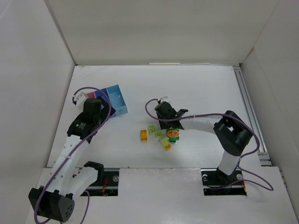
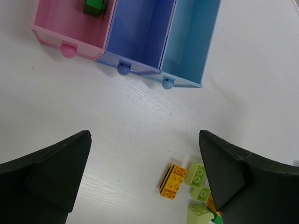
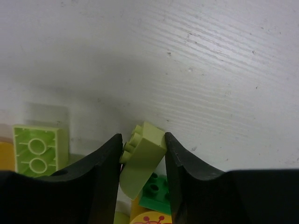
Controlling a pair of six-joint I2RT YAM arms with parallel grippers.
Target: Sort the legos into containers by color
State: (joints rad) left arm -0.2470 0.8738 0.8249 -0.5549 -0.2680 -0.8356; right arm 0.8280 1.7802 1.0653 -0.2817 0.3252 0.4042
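Most legos (image 1: 153, 129), top view, lie piled centrally, well apart from the containers (image 1: 117, 95); sorting looks barely begun. Left wrist: left gripper (image 2: 144, 140) wide, empty; one dark green brick (image 2: 93, 6) in pink box (image 2: 49, 23), blue boxes (image 2: 140, 32) bare where visible. Right wrist: right gripper (image 3: 142, 137) pinches a light green brick (image 3: 145, 156) at the pile.

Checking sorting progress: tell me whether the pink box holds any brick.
Yes, a dark green brick lies inside the pink box.
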